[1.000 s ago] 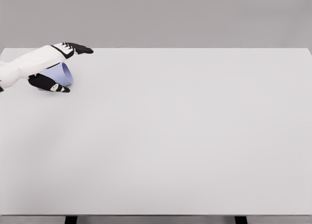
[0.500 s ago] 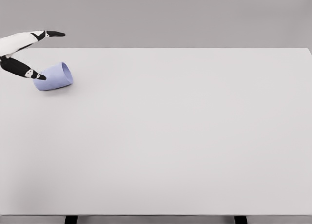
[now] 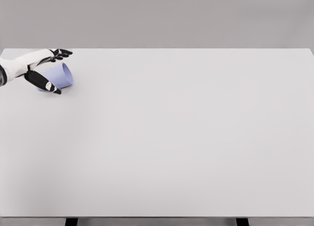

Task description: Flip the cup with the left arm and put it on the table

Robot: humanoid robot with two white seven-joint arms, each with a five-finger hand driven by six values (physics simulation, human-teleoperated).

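Observation:
A pale blue cup (image 3: 61, 75) lies on its side at the far left of the white table (image 3: 171, 137), its mouth turned toward the right. My left hand (image 3: 53, 71) comes in from the left edge and straddles the cup: the fingers (image 3: 60, 53) reach over its top and the thumb (image 3: 45, 83) crosses its front. The hand is spread and I see no closed grasp on the cup. Part of the cup's base end is hidden behind the thumb. The right arm does not show.
The table's far edge (image 3: 157, 48) runs just behind the hand, and the left edge lies close to the cup. Two dark table legs (image 3: 71, 221) show at the bottom.
The left hand first pulled back up and left off the cup, then came down again over it. The cup has stayed lying in the same spot.

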